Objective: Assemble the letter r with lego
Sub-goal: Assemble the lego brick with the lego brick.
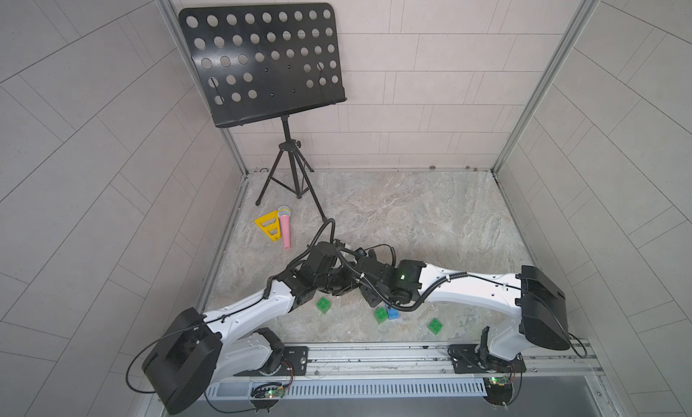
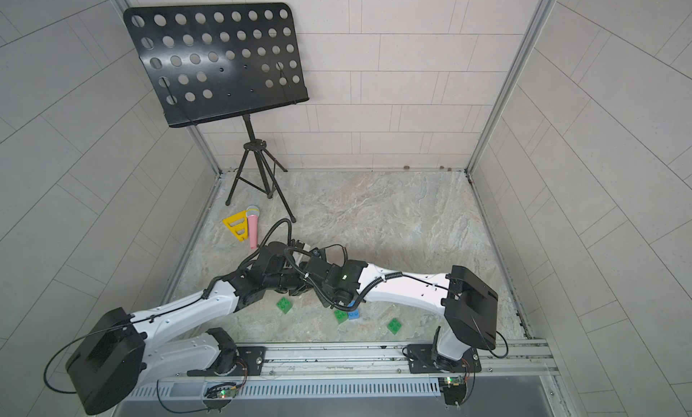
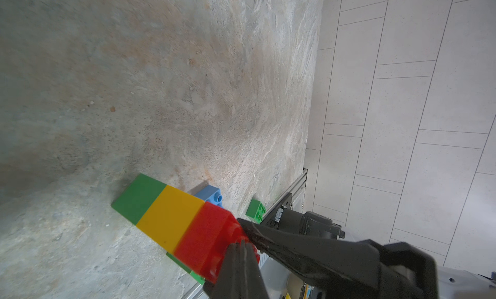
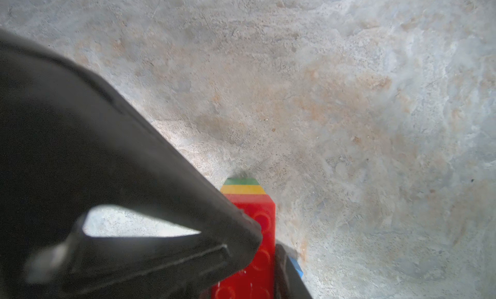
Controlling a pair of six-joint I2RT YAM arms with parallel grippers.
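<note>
Lego stack (image 3: 171, 222): green, yellow, red bricks joined; right claw (image 4: 268, 246) grips its red end, left claw (image 3: 241, 249) closed.

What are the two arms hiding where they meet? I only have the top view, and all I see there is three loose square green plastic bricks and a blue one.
Observer: A stack: square green plastic brick lowest, then yellow plastic brick, with long red studded plastic brick on top.
Operator: Is it held?
Observer: The right gripper has its jaws either side of the red brick.
Operator: And the left?
Observer: The left gripper, jaws shut, only rests its tip on the red brick's studs.
</note>
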